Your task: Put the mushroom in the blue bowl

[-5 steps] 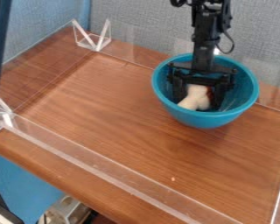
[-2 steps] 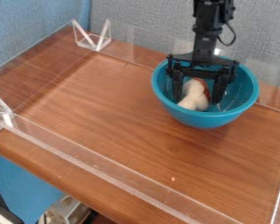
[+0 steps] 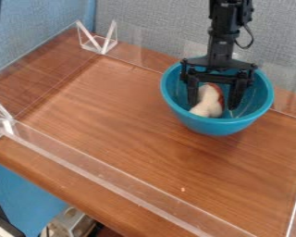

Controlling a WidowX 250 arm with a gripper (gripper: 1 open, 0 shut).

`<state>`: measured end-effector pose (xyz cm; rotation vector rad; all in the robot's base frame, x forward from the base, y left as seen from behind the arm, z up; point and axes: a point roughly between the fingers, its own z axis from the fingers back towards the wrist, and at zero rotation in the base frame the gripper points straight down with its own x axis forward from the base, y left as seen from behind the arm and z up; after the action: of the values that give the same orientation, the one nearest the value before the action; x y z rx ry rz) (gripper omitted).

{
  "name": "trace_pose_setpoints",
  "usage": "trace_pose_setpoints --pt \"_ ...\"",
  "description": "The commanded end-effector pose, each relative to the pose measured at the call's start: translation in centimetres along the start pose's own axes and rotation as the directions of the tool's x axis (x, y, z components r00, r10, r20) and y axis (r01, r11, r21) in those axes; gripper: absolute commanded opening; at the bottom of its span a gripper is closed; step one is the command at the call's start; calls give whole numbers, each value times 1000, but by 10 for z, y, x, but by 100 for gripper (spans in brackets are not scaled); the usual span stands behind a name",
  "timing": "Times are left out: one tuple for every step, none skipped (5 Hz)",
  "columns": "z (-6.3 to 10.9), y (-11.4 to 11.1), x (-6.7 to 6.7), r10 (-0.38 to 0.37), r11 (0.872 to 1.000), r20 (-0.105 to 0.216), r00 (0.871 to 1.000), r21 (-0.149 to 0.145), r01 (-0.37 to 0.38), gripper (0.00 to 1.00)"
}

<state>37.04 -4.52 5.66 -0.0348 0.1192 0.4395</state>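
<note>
The mushroom [image 3: 207, 101] lies on its side inside the blue bowl [image 3: 252, 113], cream stem showing. The bowl rests on the wooden table at the right. My gripper [image 3: 216, 90] hangs straight down over the bowl's middle, open, its two black fingers spread on either side of the mushroom and just above it. Nothing is held between the fingers.
A clear acrylic wall [image 3: 138, 185] rims the wooden table [image 3: 114, 111]. A clear triangular stand [image 3: 99, 39] sits at the back left corner. A blue-grey backdrop stands behind the bowl.
The gripper has edged up a little inside the bowl and rolled slightly about its vertical axis. The mushroom stays lying in the bowl.
</note>
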Motion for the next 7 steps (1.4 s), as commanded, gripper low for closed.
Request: trace_pose_setpoints --pt "12 -13 6 0 1000 58 998 -27 2 100" --pt "0 -20 13 15 1000 56 998 -25 -13 100" --pt "-5 -11 12 1 1000 54 999 -20 0 100" --pt "-9 -4 11 -13 1000 51 999 -16 14 100" --pt "2 2 7 -65 998 48 997 -7 65 100" --pt "14 8 4 -118 993 46 992 3 118 100" --pt "25 17 -2 -116 993 46 992 7 116 100"
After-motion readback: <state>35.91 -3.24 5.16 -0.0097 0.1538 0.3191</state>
